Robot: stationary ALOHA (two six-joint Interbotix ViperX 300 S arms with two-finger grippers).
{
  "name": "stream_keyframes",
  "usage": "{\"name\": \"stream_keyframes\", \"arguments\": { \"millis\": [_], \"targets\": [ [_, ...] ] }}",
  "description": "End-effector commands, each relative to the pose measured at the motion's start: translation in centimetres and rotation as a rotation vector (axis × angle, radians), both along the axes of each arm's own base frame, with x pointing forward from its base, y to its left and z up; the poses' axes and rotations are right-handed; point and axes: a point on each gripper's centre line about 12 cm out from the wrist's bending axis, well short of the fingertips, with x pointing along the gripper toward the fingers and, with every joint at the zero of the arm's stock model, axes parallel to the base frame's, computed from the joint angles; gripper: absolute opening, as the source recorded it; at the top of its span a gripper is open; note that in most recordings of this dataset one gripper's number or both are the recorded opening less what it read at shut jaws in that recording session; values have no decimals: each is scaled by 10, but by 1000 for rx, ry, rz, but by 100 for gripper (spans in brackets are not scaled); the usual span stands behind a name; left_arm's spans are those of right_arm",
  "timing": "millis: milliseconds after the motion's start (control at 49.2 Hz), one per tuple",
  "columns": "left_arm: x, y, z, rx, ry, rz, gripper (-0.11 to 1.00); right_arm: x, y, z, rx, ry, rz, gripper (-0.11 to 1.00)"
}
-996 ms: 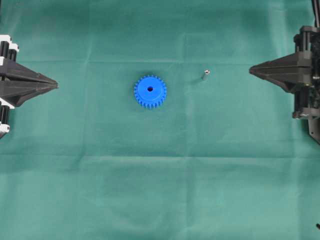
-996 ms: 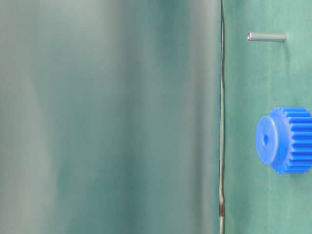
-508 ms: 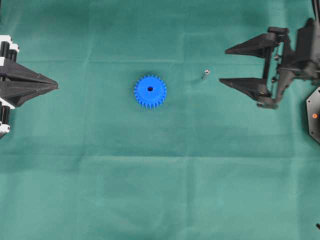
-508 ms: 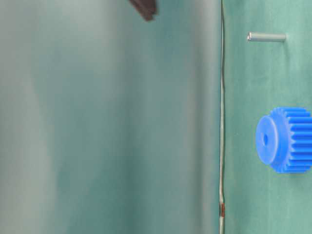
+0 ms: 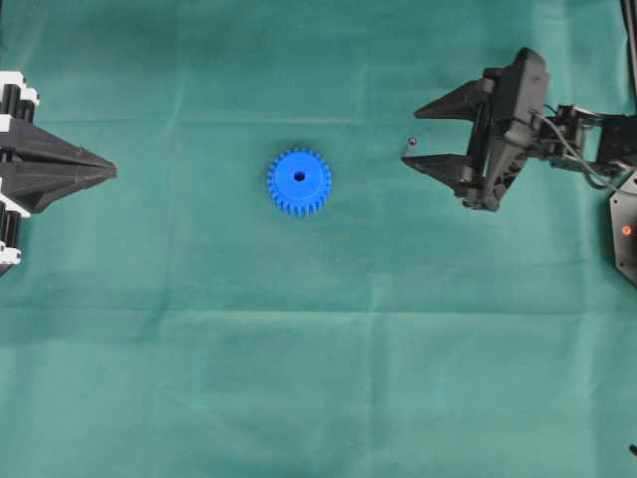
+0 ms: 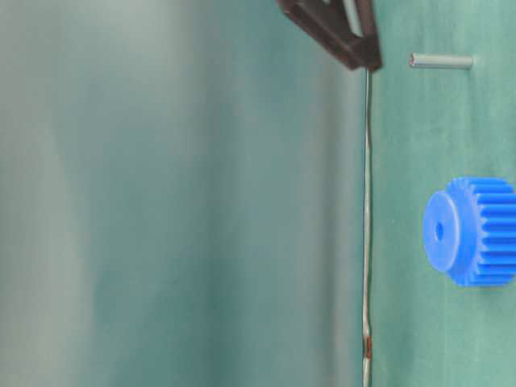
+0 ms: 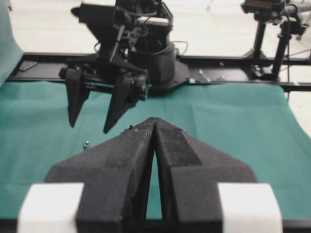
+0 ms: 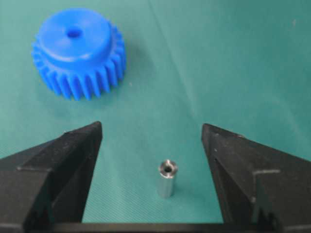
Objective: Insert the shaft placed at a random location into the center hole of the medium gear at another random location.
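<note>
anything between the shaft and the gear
Nothing but bare green cloth. In the overhead view the shaft stands apart from the gear, and the right wrist view shows the same open stretch.

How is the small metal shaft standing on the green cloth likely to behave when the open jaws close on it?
The shaft looks like rigid, polished metal, so it probably won't bend but may slip in the jaws. It stands upright on a narrow end, so an uneven nudge could tip it. Being round, it would then likely roll on the cloth.
</note>
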Motion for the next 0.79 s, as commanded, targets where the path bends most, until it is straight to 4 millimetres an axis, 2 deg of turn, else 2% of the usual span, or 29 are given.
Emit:
{"name": "stream_keyframes", "arguments": {
  "millis": [0,224,407,508,691,773],
  "targets": [
    [2,-1,7,4,-15,-4,0,7,-5,-1,9,-15,-18,84],
    [2,0,7,3,-12,-2,0,9,-6,-23,27,34,-28,84],
    [2,0,5,5,-3,-2,0,9,-6,-24,26,29,-28,77],
    [2,0,5,5,-2,-2,0,8,-6,-24,26,33,-29,63],
    [2,0,5,5,-2,-2,0,7,-7,-26,28,38,-33,16],
    [2,0,5,3,-2,-2,0,7,-10,-24,27,34,-41,13]
  ]
}}
